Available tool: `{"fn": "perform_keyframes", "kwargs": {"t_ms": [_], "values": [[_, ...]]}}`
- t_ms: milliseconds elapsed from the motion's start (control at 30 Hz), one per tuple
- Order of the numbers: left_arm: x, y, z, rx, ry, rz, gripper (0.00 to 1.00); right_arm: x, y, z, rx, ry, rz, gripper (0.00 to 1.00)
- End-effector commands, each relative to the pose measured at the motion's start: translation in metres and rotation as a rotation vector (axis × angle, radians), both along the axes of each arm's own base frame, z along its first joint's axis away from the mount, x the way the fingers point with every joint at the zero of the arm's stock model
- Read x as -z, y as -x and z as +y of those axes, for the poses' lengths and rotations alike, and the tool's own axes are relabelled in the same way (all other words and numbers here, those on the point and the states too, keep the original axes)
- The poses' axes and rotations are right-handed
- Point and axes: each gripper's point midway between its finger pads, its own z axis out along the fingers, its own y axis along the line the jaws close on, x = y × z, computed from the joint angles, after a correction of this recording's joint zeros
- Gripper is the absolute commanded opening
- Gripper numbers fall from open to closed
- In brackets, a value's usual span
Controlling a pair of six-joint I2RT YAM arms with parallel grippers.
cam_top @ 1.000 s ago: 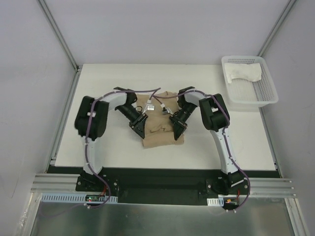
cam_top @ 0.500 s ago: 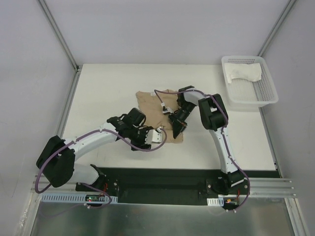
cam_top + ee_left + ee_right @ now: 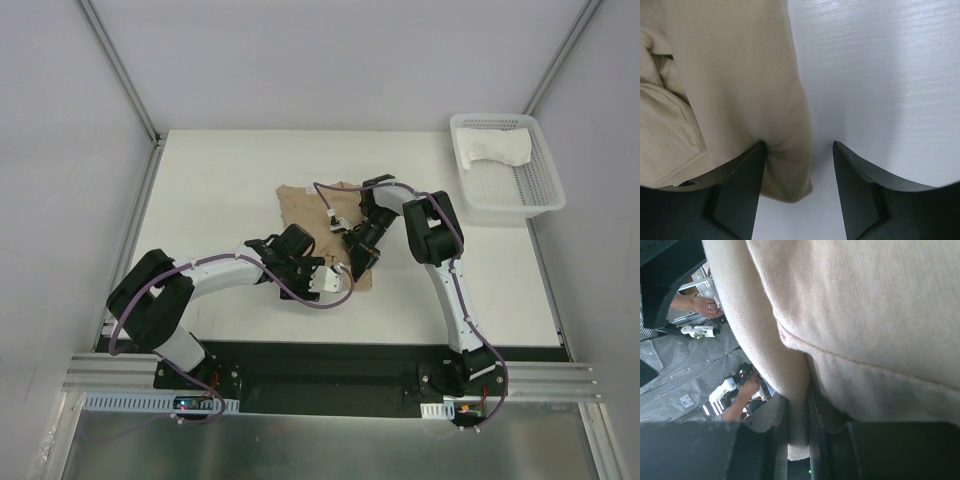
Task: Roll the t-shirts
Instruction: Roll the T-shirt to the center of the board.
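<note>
Straddling tan t-shirt (image 3: 735,75) edge, left jaws parted; right jaws pinching cloth.

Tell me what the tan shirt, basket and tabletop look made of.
The tan t-shirt: soft knit cloth, matte; fine ribbing, stitched hem, folds.
The basket: likely white plastic, slight gloss; moulded mesh walls.
The table: hard white board, maybe laminate; faint grain lines, soft sheen.

Robot lab test cell: white table (image 3: 200,180) boxed in by plain grey panels (image 3: 50,200) on alu. posts (image 3: 120,70); L arm (image 3: 215,272) & R arm (image 3: 432,225) bolted to metal rail (image 3: 560,380) at table's near edge, purple cables (image 3: 463,295) alongside.
</note>
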Motion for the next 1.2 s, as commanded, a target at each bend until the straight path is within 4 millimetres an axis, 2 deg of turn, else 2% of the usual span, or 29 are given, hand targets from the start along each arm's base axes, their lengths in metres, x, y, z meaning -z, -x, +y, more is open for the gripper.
{"fn": "perform_keyframes", "kwargs": {"t_ms": [0, 33, 100, 133, 167, 233, 267, 333, 367, 400, 433, 467, 500, 533, 567, 600, 633, 667, 700, 733, 767, 800, 833, 867, 900, 933, 967, 1067, 1167], "values": [[0.024, 0.001, 0.015, 0.048, -0.115, -0.004, 0.54, -0.009, 0.015, -0.026, -0.074, 0.063, 0.096, 0.21], [0.027, -0.001, 0.017, 0.05, -0.13, -0.005, 0.51, -0.015, 0.008, -0.031, -0.028, 0.025, 0.085, 0.25], [0.037, 0.001, 0.023, 0.045, -0.177, 0.018, 0.37, -0.044, -0.009, -0.03, 0.06, -0.084, 0.003, 0.58], [0.037, 0.001, 0.022, 0.044, -0.18, 0.025, 0.33, -0.059, -0.026, -0.041, 0.137, -0.121, -0.041, 0.7], [0.039, 0.004, 0.024, 0.044, -0.191, 0.046, 0.24, -0.085, -0.037, -0.044, 0.177, -0.173, -0.124, 0.96], [0.041, 0.01, 0.022, 0.054, -0.181, 0.075, 0.19, -0.118, -0.056, -0.062, 0.226, -0.246, -0.28, 0.96], [0.043, 0.012, 0.023, 0.055, -0.188, 0.086, 0.15, -0.153, -0.064, -0.068, 0.223, -0.302, -0.48, 0.96], [0.042, 0.012, 0.021, 0.044, -0.182, 0.104, 0.11, -0.162, -0.074, -0.093, 0.352, -0.215, -0.629, 0.96], [0.042, 0.012, 0.022, 0.034, -0.187, 0.119, 0.08, -0.175, -0.111, -0.122, 0.409, -0.083, -1.093, 0.96], [0.04, 0.012, 0.019, 0.025, -0.172, 0.132, 0.07, -0.179, -0.121, -0.135, 0.565, -0.01, -1.201, 0.96], [0.038, 0.012, 0.016, 0.02, -0.161, 0.14, 0.06, -0.197, -0.129, -0.139, 0.607, -0.038, -1.394, 0.96], [0.036, 0.009, 0.016, 0.005, -0.146, 0.151, 0.04, -0.26, -0.157, -0.153, 0.748, -0.06, -1.746, 0.96], [0.03, 0.009, 0.01, -0.01, -0.119, 0.18, 0.03, -0.244, -0.156, -0.154, 0.918, -0.025, -1.661, 0.96], [0.027, 0.007, 0.007, -0.026, -0.105, 0.196, 0.02, -0.259, -0.164, -0.156, 0.97, -0.026, -1.658, 0.96], [0.024, 0.006, 0.007, -0.043, -0.09, 0.218, 0.01, -0.247, -0.138, -0.129, 0.83, -0.121, -1.449, 0.97], [0.017, 0.003, 0.003, -0.058, -0.07, 0.237, 0.01, -0.264, -0.149, -0.112, 0.713, -0.215, -1.369, 0.99], [0.015, 0.005, 0.0, -0.06, -0.049, 0.266, 0.0, -0.259, -0.138, -0.101, 0.668, -0.238, -1.257, 0.92], [0.014, 0.006, -0.001, -0.063, -0.048, 0.282, 0.0, -0.245, -0.134, -0.1, 0.683, -0.208, -1.174, 0.92], [0.009, 0.0, -0.002, -0.064, -0.033, 0.284, 0.0, -0.252, -0.132, -0.1, 0.696, -0.219, -1.22, 0.92], [0.007, 0.006, -0.001, -0.059, -0.021, 0.332, 0.0, -0.22, -0.125, -0.103, 0.664, -0.187, -1.233, 0.92], [0.004, 0.005, -0.001, -0.06, -0.012, 0.346, 0.0, -0.212, -0.126, -0.107, 0.583, -0.155, -1.33, 0.91], [-0.002, -0.002, -0.002, -0.075, 0.011, 0.357, 0.0, -0.197, -0.114, -0.097, 0.461, -0.138, -1.364, 0.88], [-0.003, 0.002, 0.0, -0.082, 0.004, 0.403, 0.0, -0.173, -0.095, -0.098, 0.365, -0.114, -1.379, 0.79], [-0.007, 0.005, -0.003, -0.08, 0.026, 0.442, 0.0, -0.158, -0.089, -0.098, 0.19, -0.126, -1.479, 0.77], [-0.014, 0.0, -0.007, -0.083, 0.045, 0.452, 0.0, -0.147, -0.078, -0.087, 0.098, -0.158, -1.51, 0.77], [-0.014, -0.003, -0.005, -0.094, 0.049, 0.48, 0.0, -0.144, -0.077, -0.082, 0.041, -0.181, -1.574, 0.77], [-0.021, -0.001, -0.008, -0.095, 0.064, 0.516, 0.0, -0.122, -0.067, -0.081, -0.036, -0.183, -1.565, 0.77], [-0.024, 0.0, -0.005, -0.116, 0.067, 0.593, 0.0, -0.107, -0.053, -0.056, -0.151, -0.26, -1.571, 0.76], [-0.033, -0.008, -0.013, -0.116, 0.098, 0.637, 0.0, -0.097, -0.041, -0.031, -0.273, -0.347, -1.589, 0.76]]}}
